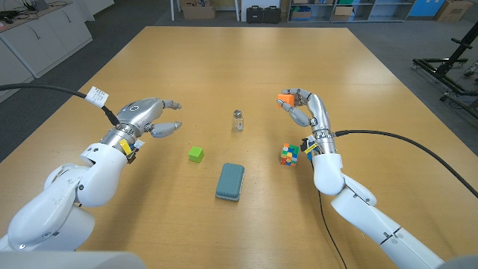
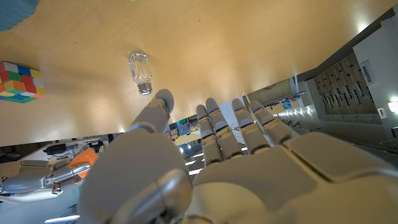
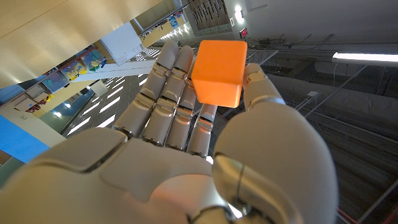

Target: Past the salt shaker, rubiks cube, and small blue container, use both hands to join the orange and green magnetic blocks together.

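My right hand (image 1: 301,106) is raised over the table's right middle and pinches the orange block (image 1: 286,99) between thumb and fingers; the right wrist view shows the orange block (image 3: 218,72) held at the fingertips of that hand (image 3: 186,143). The green block (image 1: 196,154) lies on the table left of centre, apart from both hands. Open and holding nothing, my left hand (image 1: 149,116) hovers up and to the left of the green block, fingers spread toward the salt shaker (image 1: 237,120). The left wrist view shows that hand (image 2: 211,162), the salt shaker (image 2: 140,72) and the orange block (image 2: 84,163).
The Rubik's cube (image 1: 289,154) sits beside my right wrist, and it is also in the left wrist view (image 2: 20,81). The small blue container (image 1: 230,181) lies near the table's front middle. The wooden table (image 1: 224,67) stretches far back.
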